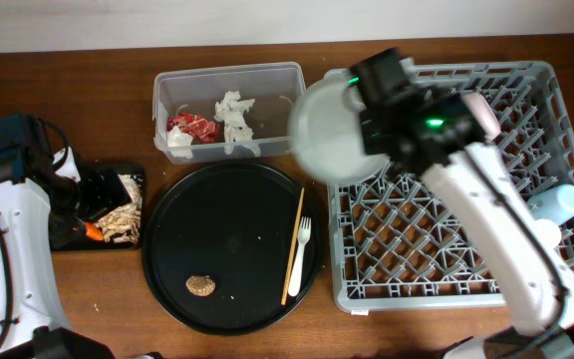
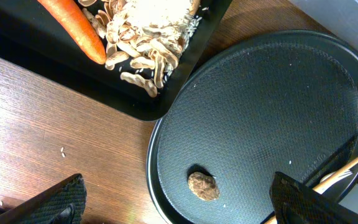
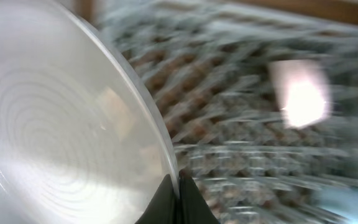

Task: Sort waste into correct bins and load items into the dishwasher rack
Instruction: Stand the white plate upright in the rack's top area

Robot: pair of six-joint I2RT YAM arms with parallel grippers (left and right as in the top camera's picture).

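The white plate [image 1: 329, 135] is pinched at its rim by the right jaws, the dishwasher rack [image 1: 436, 249] beneath them, left jaws spread; it could be dropped if that thin edge-grip slips.

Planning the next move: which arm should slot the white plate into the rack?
Right. Its jaws grip the plate at the rack; the left arm, jaws open, is by the scrap tray.

The left gripper [image 2: 179, 190] is held wide apart, its fingers [image 2: 55, 202] spread to the lower corners of the wrist view. The right gripper [image 3: 178, 198] is pinched tight on the white round plate [image 3: 61, 124], its arm stretched forward and angled leftward.
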